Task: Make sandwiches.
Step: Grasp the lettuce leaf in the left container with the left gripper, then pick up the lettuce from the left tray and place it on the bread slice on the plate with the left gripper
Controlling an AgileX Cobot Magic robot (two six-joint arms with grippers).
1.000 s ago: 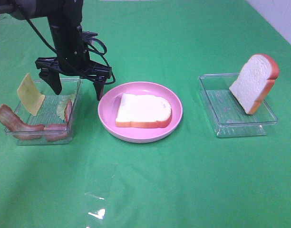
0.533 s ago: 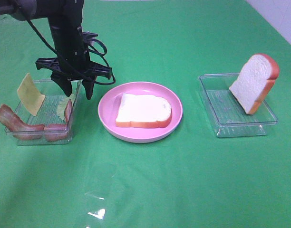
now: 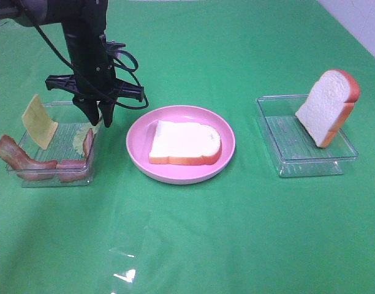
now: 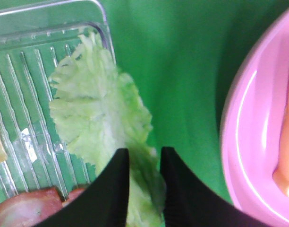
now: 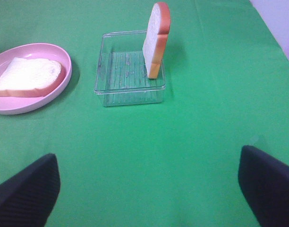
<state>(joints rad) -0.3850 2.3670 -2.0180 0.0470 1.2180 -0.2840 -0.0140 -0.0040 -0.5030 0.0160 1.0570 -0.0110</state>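
Your left claw pinches the lettuce in the tray at nine o'clock of the plate; your right claw stands spread.

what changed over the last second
The left tool closed its jaws from wide open onto the lettuce at the tray edge, with the arm staying roughly in place. The cheese, bacon, plate and bread stayed put.

White, red-crusted toy bread slice is laid flat on round pink plate, second slice propped in clear plastic tray; green lettuce, brown bacon, yellow cheese sit close together in another tray.
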